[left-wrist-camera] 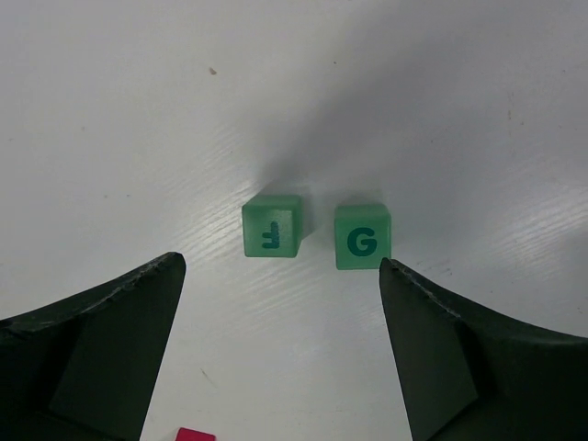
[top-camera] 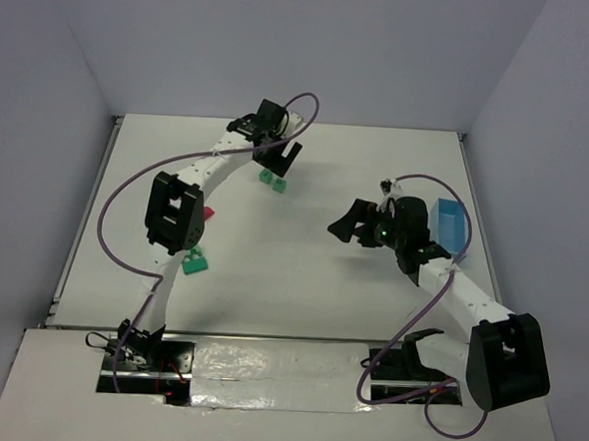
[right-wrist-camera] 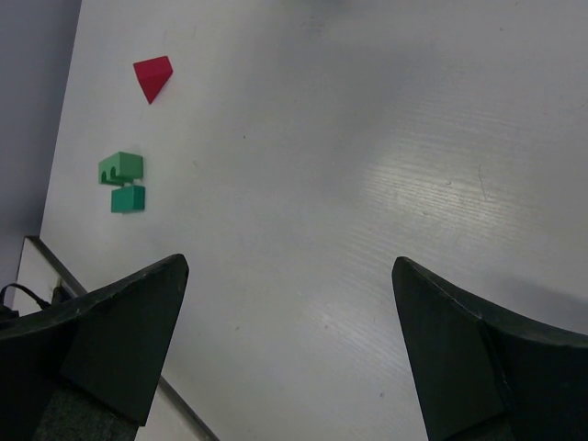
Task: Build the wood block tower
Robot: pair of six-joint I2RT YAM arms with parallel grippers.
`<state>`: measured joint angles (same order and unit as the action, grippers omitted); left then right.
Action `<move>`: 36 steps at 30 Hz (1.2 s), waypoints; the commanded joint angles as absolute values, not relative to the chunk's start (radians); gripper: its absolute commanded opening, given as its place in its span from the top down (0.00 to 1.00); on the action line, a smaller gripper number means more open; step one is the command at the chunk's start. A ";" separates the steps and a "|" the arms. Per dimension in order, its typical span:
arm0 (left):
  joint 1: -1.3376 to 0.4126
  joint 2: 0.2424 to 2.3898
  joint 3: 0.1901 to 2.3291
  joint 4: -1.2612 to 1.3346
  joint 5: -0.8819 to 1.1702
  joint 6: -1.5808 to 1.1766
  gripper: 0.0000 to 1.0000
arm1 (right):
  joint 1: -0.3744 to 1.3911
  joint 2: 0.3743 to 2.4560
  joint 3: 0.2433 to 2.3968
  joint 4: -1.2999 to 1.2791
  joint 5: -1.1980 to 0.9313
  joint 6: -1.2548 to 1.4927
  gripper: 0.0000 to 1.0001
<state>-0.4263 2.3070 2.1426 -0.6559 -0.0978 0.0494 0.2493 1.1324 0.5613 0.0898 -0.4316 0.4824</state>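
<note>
Two small green cubes, one lettered F (left-wrist-camera: 272,227) and one lettered G (left-wrist-camera: 362,237), lie side by side on the white table, a small gap between them. My left gripper (left-wrist-camera: 280,262) hovers open just above them, holding nothing. From above, the cubes (top-camera: 272,181) sit at the far centre under the left gripper (top-camera: 276,164). A red roof-shaped wedge (right-wrist-camera: 153,77) and, apart from it, a green arch block (right-wrist-camera: 121,167) touching a green brick (right-wrist-camera: 128,198) lie on the left of the table. My right gripper (right-wrist-camera: 289,262) is open and empty over bare table.
A light blue tray (top-camera: 447,228) stands at the right edge of the table, behind the right arm. The left arm's elbow (top-camera: 173,211) hangs over the red wedge (top-camera: 208,213) and the green blocks (top-camera: 194,264). Grey walls enclose the table on three sides.
</note>
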 commanded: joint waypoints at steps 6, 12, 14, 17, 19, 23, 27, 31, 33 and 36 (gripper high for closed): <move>-0.422 2.379 2.197 -0.701 -0.015 0.026 0.00 | 0.262 1.154 0.586 0.124 -0.446 0.477 0.00; -0.408 2.416 2.224 -0.715 -0.037 0.009 0.00 | 0.270 1.160 0.592 0.121 -0.445 0.472 0.00; -0.403 2.421 2.227 -0.712 -0.021 0.009 0.01 | 0.273 1.163 0.595 0.118 -0.445 0.471 0.00; -0.402 2.425 2.233 -0.712 -0.008 0.009 0.00 | 0.278 1.166 0.598 0.115 -0.442 0.466 0.00; -0.402 2.427 2.233 -0.710 0.014 0.009 0.00 | 0.278 1.166 0.600 0.115 -0.442 0.466 0.00; -0.402 2.434 2.233 -0.703 0.034 0.008 0.01 | 0.279 1.166 0.601 0.112 -0.440 0.465 0.00; -0.403 2.451 2.238 -0.706 0.032 0.009 0.00 | 0.279 1.167 0.601 0.113 -0.439 0.465 0.00; -0.403 2.456 2.238 -0.703 0.043 0.008 0.01 | 0.282 1.173 0.603 0.113 -0.440 0.465 0.00; -0.402 2.457 2.238 -0.701 0.035 0.009 0.01 | 0.282 1.177 0.603 0.114 -0.440 0.465 0.00; -0.403 2.462 2.244 -0.701 0.031 0.008 0.01 | 0.282 1.175 0.603 0.115 -0.440 0.463 0.00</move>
